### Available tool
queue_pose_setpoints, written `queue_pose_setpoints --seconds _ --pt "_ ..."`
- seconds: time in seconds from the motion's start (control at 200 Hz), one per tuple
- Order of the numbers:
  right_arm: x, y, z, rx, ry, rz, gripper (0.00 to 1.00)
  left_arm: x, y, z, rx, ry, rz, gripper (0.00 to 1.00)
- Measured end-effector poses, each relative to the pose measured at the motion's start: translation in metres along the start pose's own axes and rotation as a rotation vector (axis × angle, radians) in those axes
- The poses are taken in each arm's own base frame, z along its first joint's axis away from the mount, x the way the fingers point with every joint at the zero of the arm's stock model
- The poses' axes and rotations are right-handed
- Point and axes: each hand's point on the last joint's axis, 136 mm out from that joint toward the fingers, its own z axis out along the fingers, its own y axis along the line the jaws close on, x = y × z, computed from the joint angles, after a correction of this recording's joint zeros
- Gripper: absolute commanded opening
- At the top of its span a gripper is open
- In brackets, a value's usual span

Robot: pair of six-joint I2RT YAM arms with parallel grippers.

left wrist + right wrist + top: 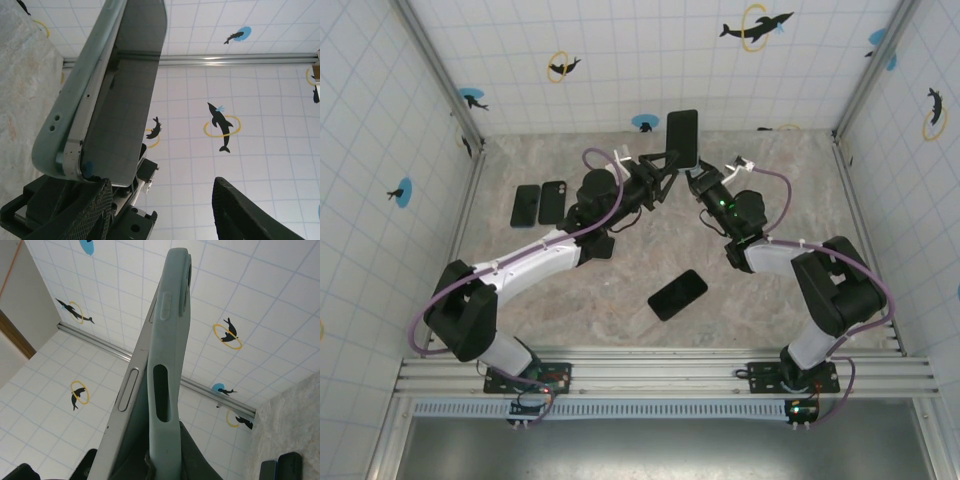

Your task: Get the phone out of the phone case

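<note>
Phone case (167, 365), grey-green, with the phone (127, 95) seated in it: what is hidden? (Reader)

The lower end is covered by the right gripper (701, 182). The place where it is gripped is partly cut off by the lower edge of the right wrist view. (Legend)

How is it placed against the grippers? (Reader)

It is held upright above the table (610, 325), at the rear centre, clamped at its lower end by the closed right gripper. The left gripper (160, 200) is shown with jaws apart. One finger (90, 210) is seen just beside the phone's lower corner, the other well apart from it. A dark slab (677, 294), phone or case, is seen flat on the table, and a pair of dark slabs (526, 205) at the left. (Legend)
</note>
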Motion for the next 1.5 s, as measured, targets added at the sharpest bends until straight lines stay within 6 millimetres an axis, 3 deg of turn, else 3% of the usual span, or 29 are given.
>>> queue_pose_setpoints --seconds 0.385,0.821,1.131,1.501 --pt "-0.002 0.005 0.000 -0.025 -0.011 0.006 0.00 0.004 0.015 0.005 -0.034 0.019 -0.021 0.48" --pt "0.001 0.007 0.000 -0.039 0.006 0.013 0.00 0.004 0.008 0.005 -0.003 0.014 -0.027 0.44" --pt "0.010 0.009 -0.001 -0.045 0.025 0.004 0.00 0.000 0.013 0.007 -0.014 -0.006 -0.040 0.45" --pt "0.026 0.009 -0.018 -0.001 -0.031 -0.024 0.00 -0.019 0.018 0.007 -0.026 -0.120 -0.074 0.29"
